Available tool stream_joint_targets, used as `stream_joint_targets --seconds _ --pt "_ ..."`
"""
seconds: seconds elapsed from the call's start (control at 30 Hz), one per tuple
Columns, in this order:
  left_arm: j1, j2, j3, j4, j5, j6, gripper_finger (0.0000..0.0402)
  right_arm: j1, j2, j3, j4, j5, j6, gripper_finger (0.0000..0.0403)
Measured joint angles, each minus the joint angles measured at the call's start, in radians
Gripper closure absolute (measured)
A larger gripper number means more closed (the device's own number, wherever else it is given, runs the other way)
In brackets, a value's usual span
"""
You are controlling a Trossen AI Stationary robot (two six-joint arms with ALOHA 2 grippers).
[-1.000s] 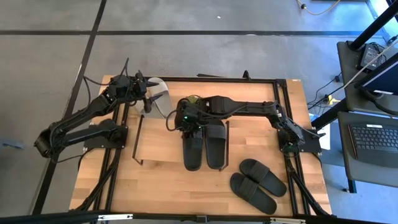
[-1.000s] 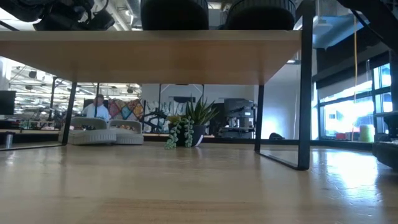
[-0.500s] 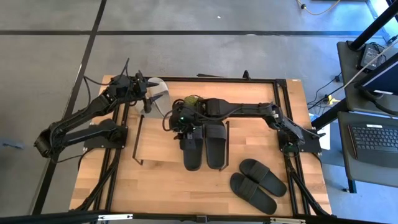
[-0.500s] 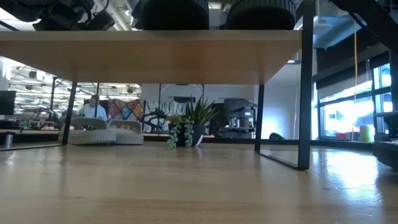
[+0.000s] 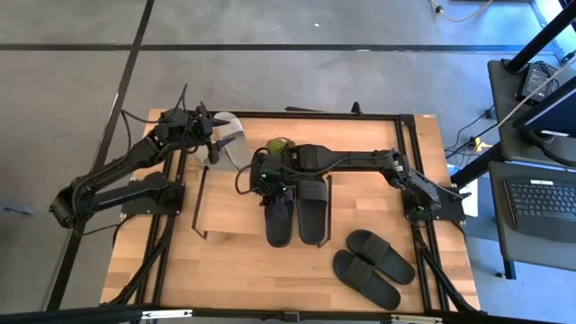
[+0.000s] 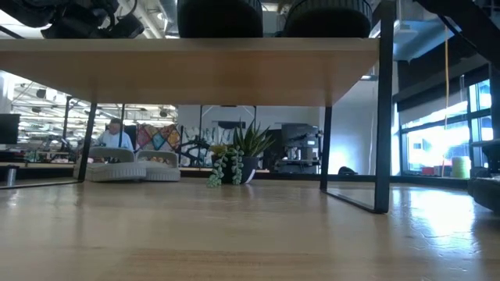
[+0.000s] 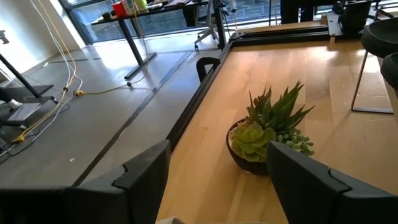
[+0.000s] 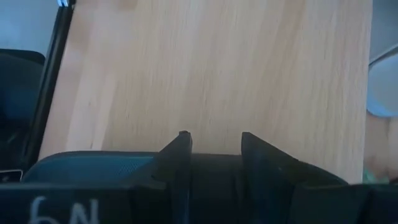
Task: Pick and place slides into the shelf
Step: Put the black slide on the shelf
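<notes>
The shelf (image 5: 229, 211) stands mid-table, and the low view shows its board (image 6: 195, 74) from below. On it lie two black slides side by side. My right gripper (image 5: 265, 180) is shut on the far end of the left one (image 5: 279, 220); the other (image 5: 312, 211) lies free. Their near ends (image 6: 219, 17) stick out over the board's near edge. Two more black slides (image 5: 373, 265) lie on the table at the near right. Light slides (image 5: 232, 148) rest on the table at the far left, and my left gripper (image 5: 219, 139) hovers open above them. My right gripper has a dark part of the black slide's far end (image 8: 214, 162) between its two fingers (image 8: 180, 155). The fingers slant down from the table's right and lie across the slide. The slide lies flat on the shelf board. Which part of it is pinched is hidden by the gripper.
A small green potted plant (image 5: 277, 144) stands just beyond the shelf's far edge, close to my right gripper. The shelf's left half (image 5: 225, 198) is bare board. Black rails (image 5: 405, 144) frame the tabletop. A person (image 6: 113, 136) sits in the room behind.
The held slide's near end has stayed in about the same place. My right gripper has stayed shut on it at the shelf's far edge.
</notes>
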Motion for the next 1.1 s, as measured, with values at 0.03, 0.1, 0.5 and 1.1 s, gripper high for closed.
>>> stream_joint_targets --seconds 0.03,0.1,0.5,1.1 --pt "0.000 0.000 0.000 0.000 0.000 0.000 0.0144 0.000 0.000 0.000 -0.009 0.000 0.001 0.0261" --pt "0.000 0.000 0.000 0.000 0.000 0.000 0.0144 0.000 0.000 0.001 -0.034 -0.001 0.005 0.0261" --pt "0.000 0.000 0.000 0.000 0.000 0.000 0.0144 0.003 -0.025 0.007 -0.099 0.003 0.028 0.0261" --pt "0.000 -0.002 0.000 -0.016 0.000 0.000 0.0144 0.056 -0.137 0.007 -0.167 0.194 0.028 0.0261"
